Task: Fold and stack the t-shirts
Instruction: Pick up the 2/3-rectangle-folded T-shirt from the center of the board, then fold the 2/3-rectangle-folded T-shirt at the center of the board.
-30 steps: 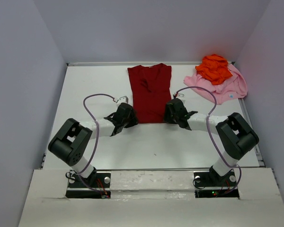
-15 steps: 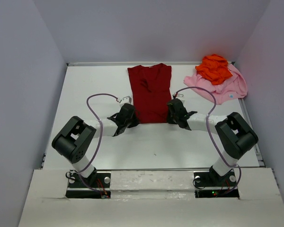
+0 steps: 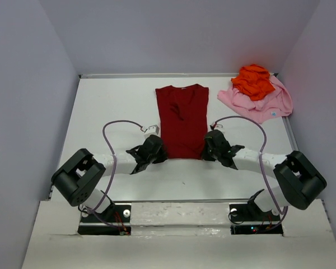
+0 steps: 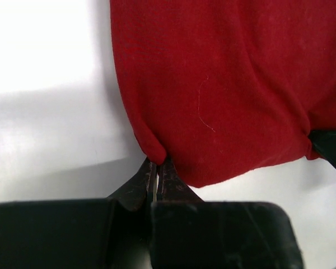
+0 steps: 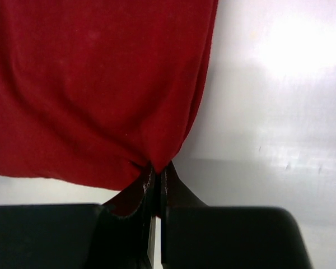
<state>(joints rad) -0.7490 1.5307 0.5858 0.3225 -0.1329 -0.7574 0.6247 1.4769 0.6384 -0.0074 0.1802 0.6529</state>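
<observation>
Three t-shirts lie on a white tabletop (image 3: 112, 106). Left of centre, the left hand (image 3: 160, 150) is clamped on the near left corner of the dark red t-shirt (image 3: 182, 120). In the left wrist view its two black fingers (image 4: 137, 188) meet with only a thin slit between them, and the cloth bunches into a small pucker at their tips.

The dark red t-shirt lies flat in the middle of the tabletop as a long, narrow shape. Its V neckline points to the far edge and its hem is nearest the arms. A short crease sits just below the neckline, and a pale loose thread lies on the cloth near the hem.

The right hand (image 3: 208, 150) grips the near right corner in the same way, pinched closed on a fold of red cloth.

At the far right corner the pink t-shirt (image 3: 269, 103) lies crumpled. The orange t-shirt (image 3: 253, 80) is bunched on top of it, well apart from the red one.
</observation>
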